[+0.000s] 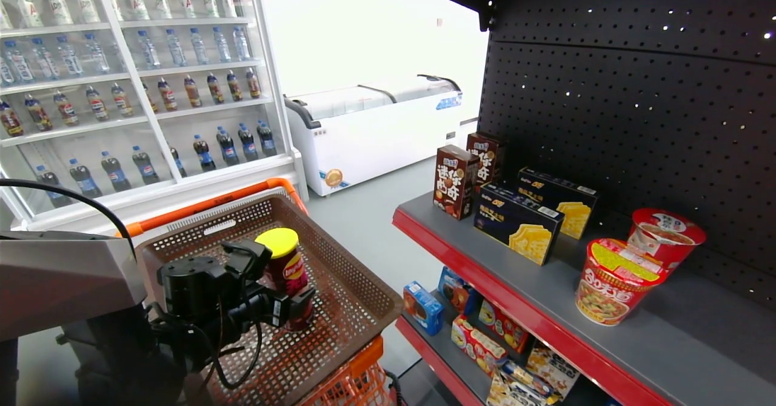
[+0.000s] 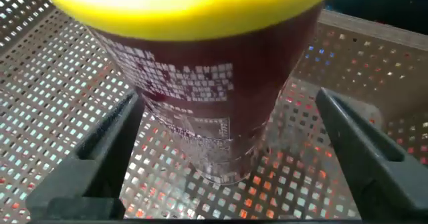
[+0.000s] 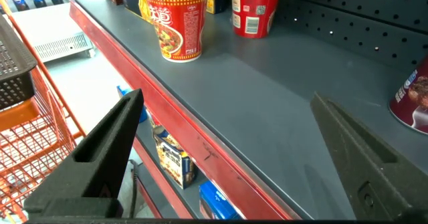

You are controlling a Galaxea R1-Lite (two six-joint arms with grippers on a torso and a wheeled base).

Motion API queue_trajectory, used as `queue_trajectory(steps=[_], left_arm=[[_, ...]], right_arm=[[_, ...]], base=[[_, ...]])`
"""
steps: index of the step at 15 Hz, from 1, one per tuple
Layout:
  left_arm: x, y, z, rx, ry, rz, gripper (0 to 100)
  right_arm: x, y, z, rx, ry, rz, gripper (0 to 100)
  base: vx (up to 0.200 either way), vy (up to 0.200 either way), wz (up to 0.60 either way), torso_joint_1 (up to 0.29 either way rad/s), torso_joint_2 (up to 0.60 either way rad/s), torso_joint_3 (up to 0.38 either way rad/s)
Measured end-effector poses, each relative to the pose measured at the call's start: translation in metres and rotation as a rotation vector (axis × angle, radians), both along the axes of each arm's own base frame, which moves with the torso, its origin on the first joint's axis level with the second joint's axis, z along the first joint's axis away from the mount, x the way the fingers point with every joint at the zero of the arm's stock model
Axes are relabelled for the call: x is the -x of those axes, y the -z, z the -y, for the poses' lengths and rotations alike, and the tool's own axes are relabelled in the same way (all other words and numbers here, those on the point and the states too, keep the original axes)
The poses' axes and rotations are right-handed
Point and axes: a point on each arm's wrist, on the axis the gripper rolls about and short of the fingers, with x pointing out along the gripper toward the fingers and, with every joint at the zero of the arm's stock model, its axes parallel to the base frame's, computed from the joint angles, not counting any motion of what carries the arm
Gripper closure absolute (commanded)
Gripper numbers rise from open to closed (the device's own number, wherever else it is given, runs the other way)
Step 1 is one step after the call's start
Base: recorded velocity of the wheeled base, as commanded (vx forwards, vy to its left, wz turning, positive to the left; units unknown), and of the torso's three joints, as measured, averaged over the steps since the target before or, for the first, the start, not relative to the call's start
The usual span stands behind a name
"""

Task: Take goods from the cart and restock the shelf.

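grey shelf (image 1: 697,339), right side: two noodle cups (image 1: 613,283). lower left, one chip can (image 1: 291,269) stands inside the wide-spread left gripper (image 2: 227,107); right gripper (image 3: 227,102) gapes too.

**Head view:** bright, even indoor light.
- Wall (image 1: 364,24) at 12 o'clock is blown out to plain white.
- Glare lies on the freezer (image 1: 376,121) lids.
- Cooler (image 1: 121,60) at 10 o'clock is bright white inside, and its uprights lean with wide-angle distortion.
- Pegboard (image 1: 636,91) at 2 o'clock is dark, with bright pinpoints in some holes.
- Cups (image 1: 612,279) cast faint, soft shadows on the shelf (image 1: 697,345).

**Left wrist view:**
- The lid (image 2: 187,7) of the can (image 2: 221,103) is overexposed at 12 o'clock.
- Basket (image 2: 53,83) mesh glints white and red.

**Right wrist view:** the shelf is evenly lit, with a faint shadow at 5 o'clock.
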Motion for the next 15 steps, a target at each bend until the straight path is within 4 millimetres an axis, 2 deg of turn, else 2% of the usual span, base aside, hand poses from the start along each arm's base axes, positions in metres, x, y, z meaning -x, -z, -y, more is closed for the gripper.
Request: queue_trajectory(steps=[8,9,15], left_arm=[[-0.016,0.008,0.001,0.011,-0.006,0.002,0],[-0.016,0.009,0.001,0.013,-0.008,-0.001,100],[-0.013,0.01,0.007,0.019,0.005,-0.018,100]], right_arm=[[0.0,0.0,0.0,0.0,0.0,0.0,0],[0.0,0.0,0.0,0.0,0.0,0.0,0],[0.0,0.0,0.0,0.0,0.0,0.0,0]], base=[[0.0,0.0,0.0,0.0,0.0,0.0],[0.0,0.0,0.0,0.0,0.0,0.0],[0.0,0.0,0.0,0.0,0.0,0.0]])
